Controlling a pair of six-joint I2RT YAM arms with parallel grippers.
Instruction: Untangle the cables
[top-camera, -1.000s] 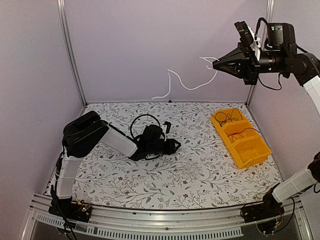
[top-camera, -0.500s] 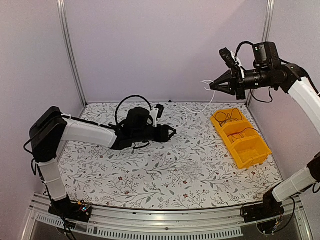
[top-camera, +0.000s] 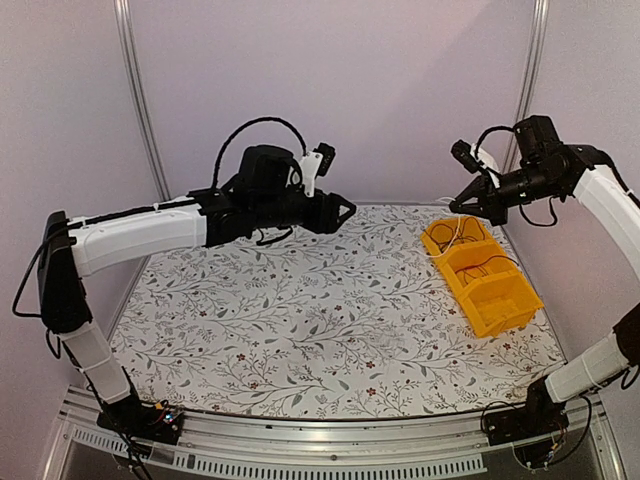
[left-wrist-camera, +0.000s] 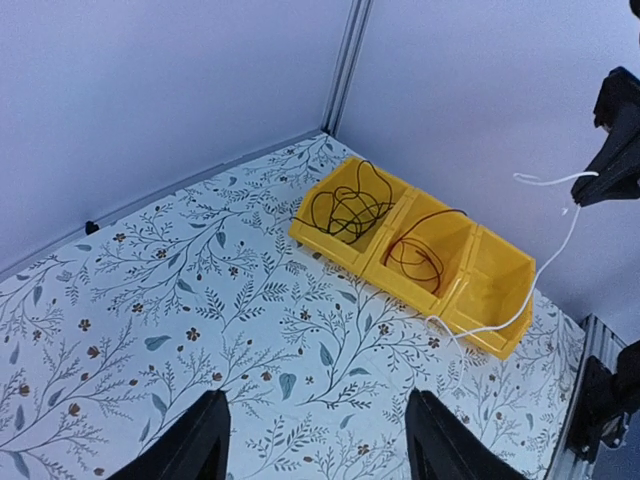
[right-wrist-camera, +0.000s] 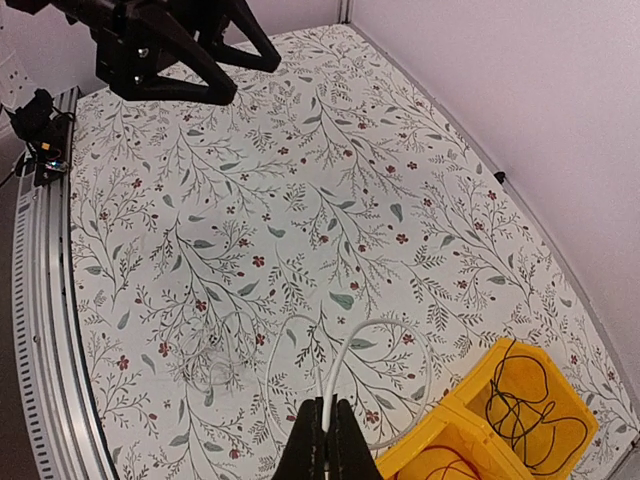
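Heads up on a few things here. Most of the floral tabletop (top-camera: 330, 320) is open, and your left arm is stretched out high over the far side of it with the left tool (left-wrist-camera: 315, 440) partly open and holding nothing, well apart from the action, so I wouldn't worry about a collision. The yellow bin (top-camera: 497, 322) is the bigger deal. It looks light, and the white cable (right-wrist-camera: 331, 375) drapes past its rim, so if that cable catches an edge while you move, you could drag or tip the whole bin. Your right tool (right-wrist-camera: 320, 440) is pinched tight on that white cable, up above the bin's far end, with the loose tail looping down in the air just beside the bin. It's a thin wire in a fingertip pinch, so a quick swing could let it slip out. The worst case, I'd say, is lowering it into the wrong slot: the far compartment already has the black cable (left-wrist-camera: 345, 205) and the middle one a dark reddish cable (left-wrist-camera: 415, 255), and any overlap means you're untangling again.
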